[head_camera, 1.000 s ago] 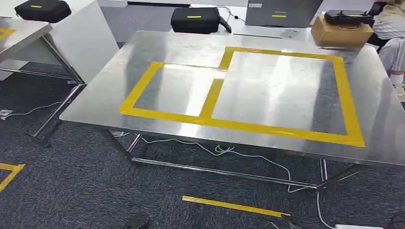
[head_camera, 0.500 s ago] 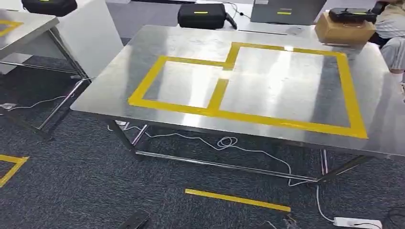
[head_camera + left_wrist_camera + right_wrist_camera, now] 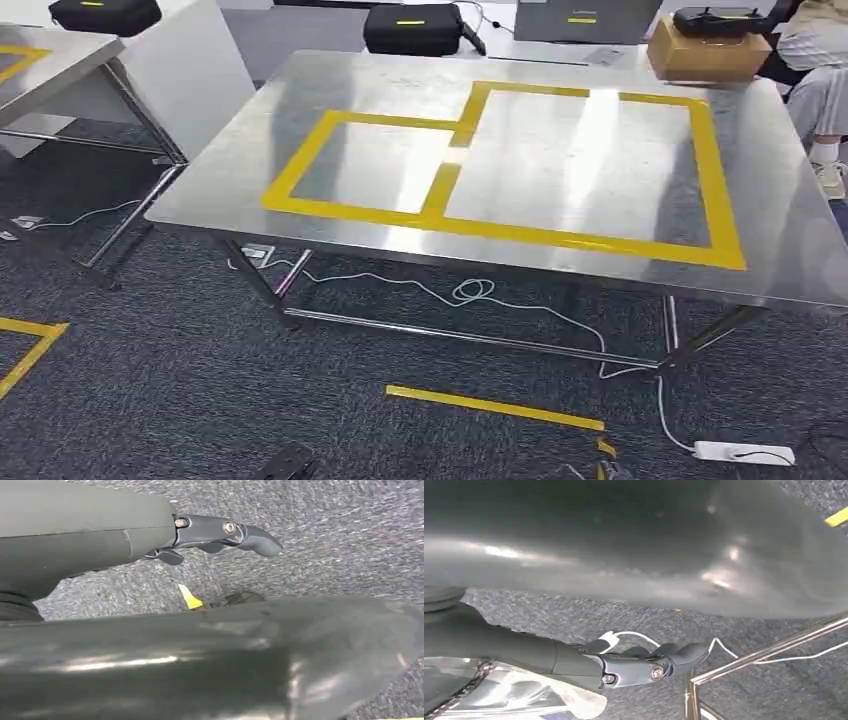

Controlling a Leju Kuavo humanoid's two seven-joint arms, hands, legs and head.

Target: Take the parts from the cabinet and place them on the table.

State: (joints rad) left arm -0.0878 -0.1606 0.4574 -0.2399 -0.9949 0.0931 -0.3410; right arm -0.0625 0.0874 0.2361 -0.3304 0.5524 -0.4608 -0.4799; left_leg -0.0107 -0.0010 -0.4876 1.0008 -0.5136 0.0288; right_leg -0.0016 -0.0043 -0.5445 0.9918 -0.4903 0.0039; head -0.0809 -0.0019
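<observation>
Table point(image 3: 250, 170): near right corner cut off by the edge.
Person point(image 3: 815, 70): only legs and a shoe visible, top right.
Right hand point(image 3: 634, 665): empty; shiny crinkled item behind it, identity unclear.
Left hand point(image 3: 210, 535): open and empty.

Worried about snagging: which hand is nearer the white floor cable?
Right. The right hand hangs close by the white cable; the left hand hangs over carpet and a yellow tape scrap.

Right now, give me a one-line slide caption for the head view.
Steel table marked with yellow tape rectangles, no parts on it yet; cardboard box at its far corner.
</observation>
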